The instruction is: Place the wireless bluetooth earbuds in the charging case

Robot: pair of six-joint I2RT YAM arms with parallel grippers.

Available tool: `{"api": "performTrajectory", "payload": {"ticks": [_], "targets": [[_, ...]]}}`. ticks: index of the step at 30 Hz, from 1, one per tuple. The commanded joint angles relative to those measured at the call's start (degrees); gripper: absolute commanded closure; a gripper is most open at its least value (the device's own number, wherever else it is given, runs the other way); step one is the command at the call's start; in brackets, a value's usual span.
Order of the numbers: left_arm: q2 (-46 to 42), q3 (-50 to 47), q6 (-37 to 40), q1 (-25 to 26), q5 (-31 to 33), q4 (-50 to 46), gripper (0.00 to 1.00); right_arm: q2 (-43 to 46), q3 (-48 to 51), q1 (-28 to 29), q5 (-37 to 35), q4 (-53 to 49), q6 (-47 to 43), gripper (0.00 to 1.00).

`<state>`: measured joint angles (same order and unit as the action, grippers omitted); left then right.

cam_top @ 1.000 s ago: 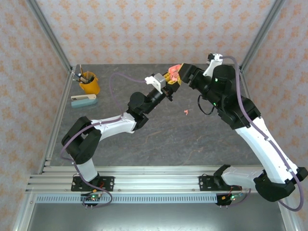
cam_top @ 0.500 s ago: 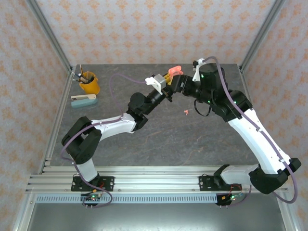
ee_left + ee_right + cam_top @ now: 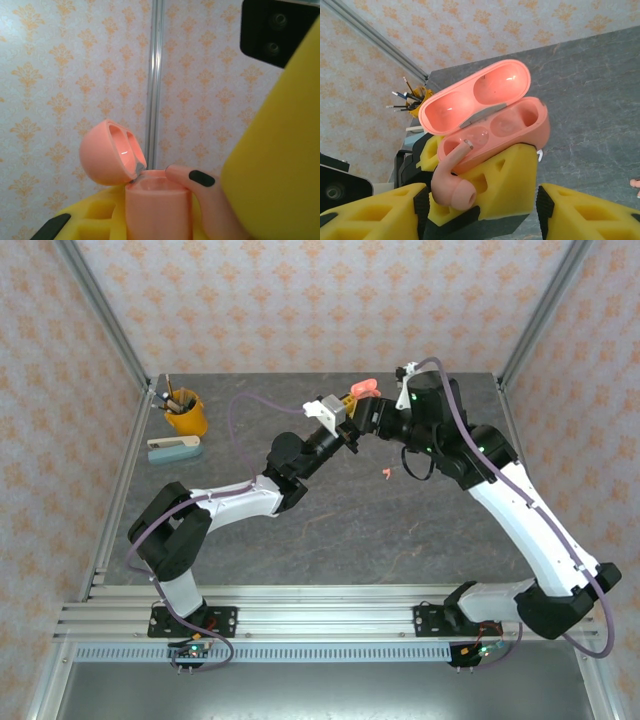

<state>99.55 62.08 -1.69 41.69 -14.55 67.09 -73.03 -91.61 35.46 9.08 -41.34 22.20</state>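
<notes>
- The left arm [image 3: 235, 498] rises from its base at 7 o'clock and reaches to the far middle of the grey stone-patterned table [image 3: 330, 540].
- The left gripper [image 3: 350, 410] points its yellow foam fingers upward. They are clamped narrow on the salmon-pink pebble-shaped plastic charging case [image 3: 512, 131], which is held off the table with its hinged lid thrown back.
- A salmon-orange stemmed plastic earbud [image 3: 451, 182] leans in the case. In the right wrist view its stem tip sits in the left well and its rounded head hangs out over the rim toward 7 o'clock.
- The right arm [image 3: 520, 510] arches up from 5 o'clock, its wrist bent toward the case from the 3 o'clock side.
- The right gripper [image 3: 480, 200] has its fingers spread apart on either side of the earbud's head and grips nothing.
- Compared with a second ago, the right arm's wrist has swung leftward and nearer, uncovering the lid. The left arm and the case sit where they were.
- A loose salmon earbud [image 3: 385, 475] lies on the table at 5 o'clock from the case, apart from both grippers, in the same spot as before.
- At 10 o'clock, near the left rail, a yellow cup of pens [image 3: 186, 415] stands just beyond a pale blue flat object [image 3: 174, 448], both well apart from the arms.
- The case hangs near the table's back edge at 12 o'clock, and bare tabletop spreads between the arms toward 6 o'clock.
- The right aluminium frame post [image 3: 535, 315] stands at 1 o'clock, near the right arm's wrist.
</notes>
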Motion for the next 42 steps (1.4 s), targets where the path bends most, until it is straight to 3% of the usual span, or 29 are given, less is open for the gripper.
{"api": "performTrajectory", "payload": {"ticks": [1, 9, 20, 42], "targets": [[0.8, -1.1, -0.7, 0.4, -1.0, 2.1, 1.00, 2.8, -1.7, -0.1, -4.7, -1.8, -1.4, 0.39], [1.9, -4.6, -0.3, 0.4, -1.1, 5.2, 1.00, 4.4, 1.7, -0.2, -7.4, -0.9, 2.4, 0.42], [4.0, -9.8, -1.0, 0.4, -2.4, 8.0, 1.00, 3.8, 7.7, -0.2, -2.6, 1.2, 5.2, 0.54], [6.5, -8.6, -2.0, 0.5, -3.7, 7.9, 1.00, 0.9, 13.3, 0.1, -1.2, 5.0, 5.3, 0.53]]}}
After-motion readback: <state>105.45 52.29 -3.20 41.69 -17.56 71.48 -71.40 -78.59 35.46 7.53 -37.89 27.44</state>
